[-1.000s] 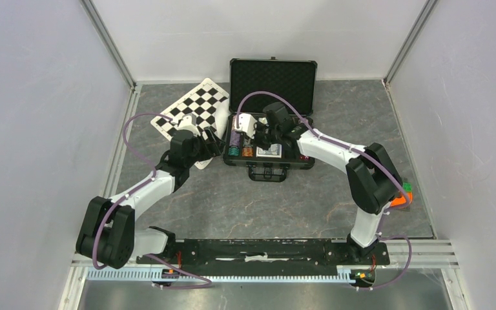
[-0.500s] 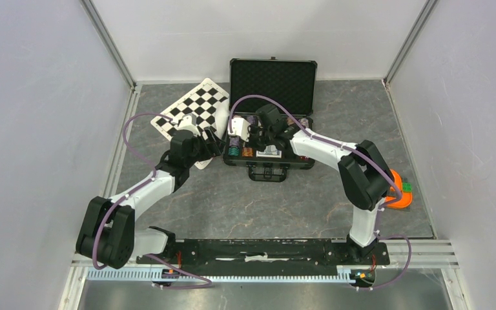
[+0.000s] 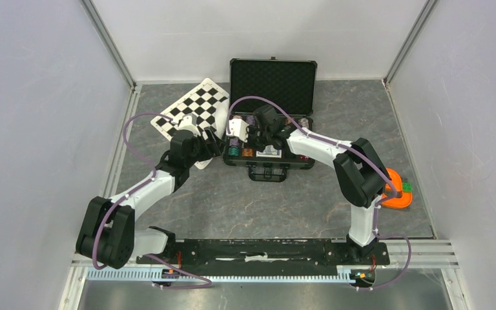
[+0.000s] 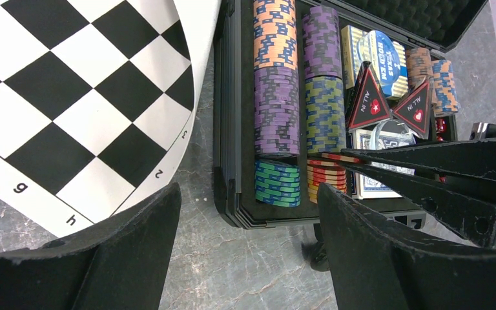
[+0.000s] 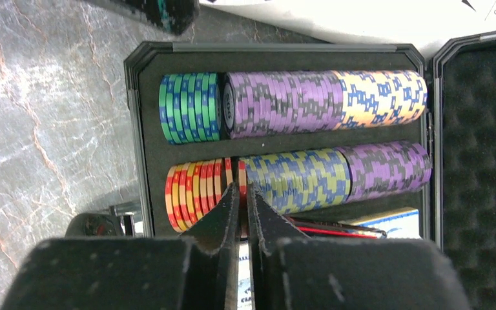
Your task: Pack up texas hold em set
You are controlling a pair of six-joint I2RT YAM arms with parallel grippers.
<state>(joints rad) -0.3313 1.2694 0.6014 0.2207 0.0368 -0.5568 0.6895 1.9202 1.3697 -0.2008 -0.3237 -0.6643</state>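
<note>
The black case (image 3: 268, 169) lies open at mid-table, its foam lid (image 3: 272, 77) standing behind. Rows of striped chips fill its left slots: a green stack (image 5: 190, 108), purple and orange ones, and a red-and-yellow stack (image 5: 194, 194). My right gripper (image 5: 242, 187) is shut and empty at one red-and-yellow chip (image 5: 242, 169), on edge between that stack and the yellow-blue chips; it also shows from above (image 3: 248, 147). My left gripper (image 4: 248, 190) is open and empty, above the table at the case's near-left corner (image 3: 214, 143). Card decks (image 4: 374, 139), triangular "ALL IN" buttons (image 4: 368, 103) and red dice (image 4: 439, 126) lie in the case.
A black-and-white checkered board (image 3: 194, 110) lies left of the case, its edge close to my left gripper. An orange tape-like object (image 3: 397, 194) sits near the right wall. White walls with metal posts enclose the grey stone-patterned table.
My right gripper has moved only slightly at the red-and-yellow chip row in the case. Its elbow has swung inward, uncovering the orange object. The left arm has not moved.
</note>
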